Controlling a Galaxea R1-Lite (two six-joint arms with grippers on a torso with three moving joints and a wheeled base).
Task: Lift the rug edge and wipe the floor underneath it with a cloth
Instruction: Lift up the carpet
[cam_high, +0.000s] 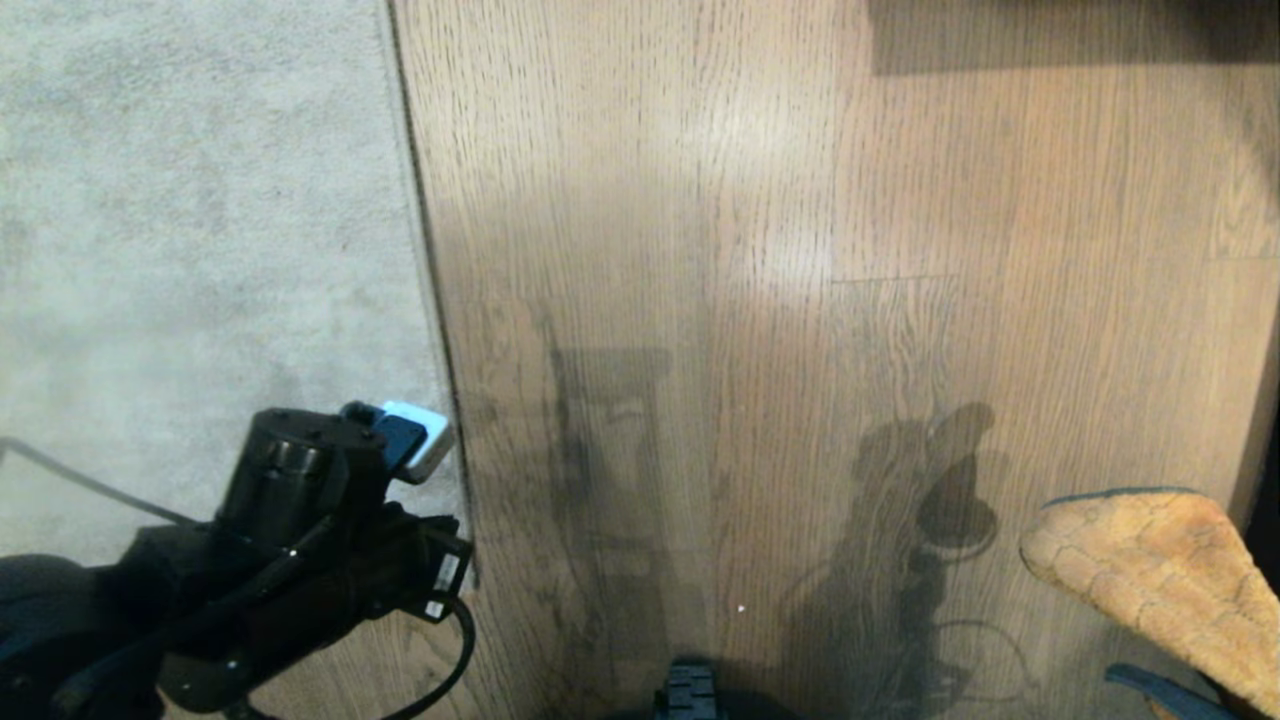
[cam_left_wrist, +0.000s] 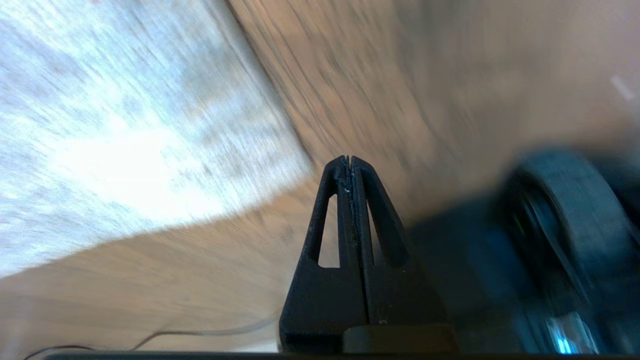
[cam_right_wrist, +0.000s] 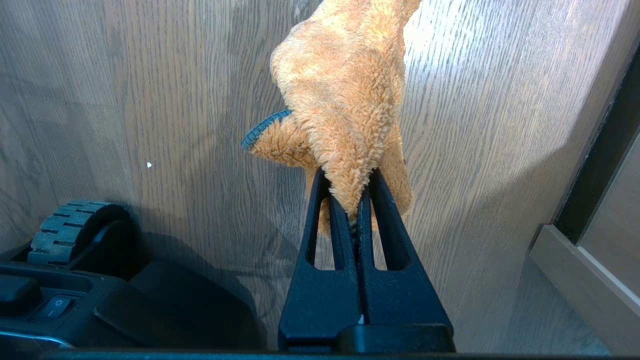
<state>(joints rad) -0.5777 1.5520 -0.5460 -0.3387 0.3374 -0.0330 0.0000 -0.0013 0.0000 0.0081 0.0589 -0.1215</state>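
The pale grey rug (cam_high: 190, 220) covers the left side, and the rug edge (cam_high: 425, 230) runs straight from the far side towards me, lying flat on the floor (cam_high: 760, 300) of brown wood planks. My left arm (cam_high: 300, 520) hangs low over the near end of that edge. In the left wrist view my left gripper (cam_left_wrist: 350, 160) is shut with nothing in it, above the floor close to the rug (cam_left_wrist: 125, 125). My right gripper (cam_right_wrist: 350, 200) is shut on a fold of the orange fluffy cloth (cam_right_wrist: 345, 100), held above the floor. The cloth (cam_high: 1150, 570) shows at the near right.
My base's ribbed wheel (cam_right_wrist: 75, 225) and black housing sit near the right gripper; another wheel (cam_left_wrist: 565, 225) shows beside the left gripper. A pale furniture base (cam_right_wrist: 590, 280) and dark gap border the floor on the right. A thin cable (cam_high: 90, 485) shows over the wood floor beside the rug.
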